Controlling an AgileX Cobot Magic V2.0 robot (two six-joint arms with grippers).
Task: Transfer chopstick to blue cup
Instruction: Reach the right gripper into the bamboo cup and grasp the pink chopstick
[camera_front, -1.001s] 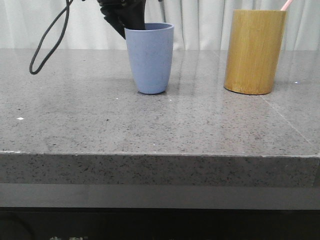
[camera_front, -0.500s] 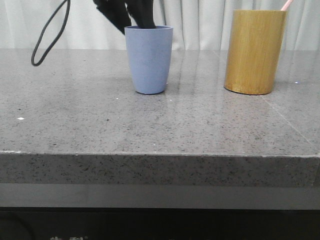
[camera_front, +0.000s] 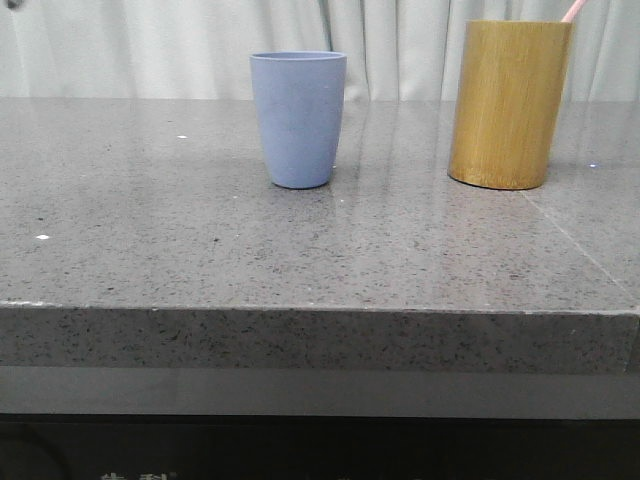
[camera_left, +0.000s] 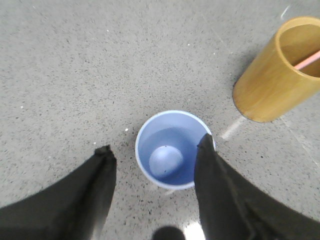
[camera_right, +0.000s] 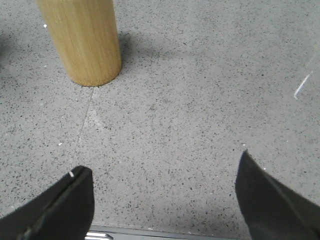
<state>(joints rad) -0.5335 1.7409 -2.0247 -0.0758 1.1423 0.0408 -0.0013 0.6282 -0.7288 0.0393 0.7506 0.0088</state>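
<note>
The blue cup stands upright on the grey stone table, left of centre in the front view. From above, in the left wrist view, the blue cup is empty. A pale pink chopstick pokes out of the yellow-brown bamboo cylinder at the right; the chopstick leans inside the cylinder. My left gripper is open and empty, high above the cup. My right gripper is open and empty over bare table near the cylinder. Neither gripper shows in the front view.
The grey speckled table has its front edge near the camera. A pale curtain hangs behind it. A tile seam runs from the cylinder toward the front right.
My left gripper, which was at the cup's rim with its cable looping at the left, has risen out of the front view. The cup and the cylinder have not moved.
</note>
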